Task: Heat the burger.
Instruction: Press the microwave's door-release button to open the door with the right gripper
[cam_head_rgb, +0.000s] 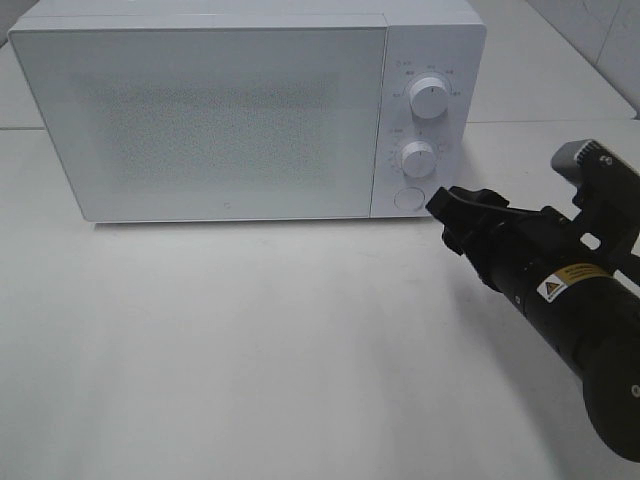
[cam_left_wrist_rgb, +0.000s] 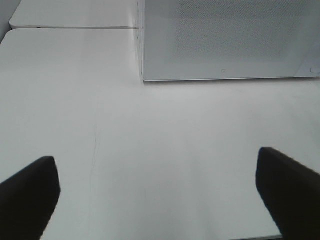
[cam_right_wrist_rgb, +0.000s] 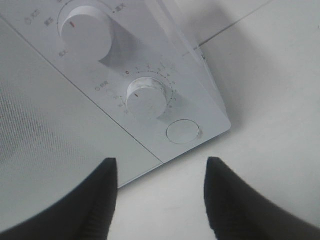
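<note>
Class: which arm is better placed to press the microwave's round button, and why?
Right. The right end effector sits just beside the round button on the microwave, pointing at it. The left end effector hangs over the table, away from that button.

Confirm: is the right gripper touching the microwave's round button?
Apart. Right wrist view: both fingers sit short of the round button, with table showing between.

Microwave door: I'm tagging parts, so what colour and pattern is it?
The microwave door is white with a grey dotted field, clearest in the exterior high view.
</note>
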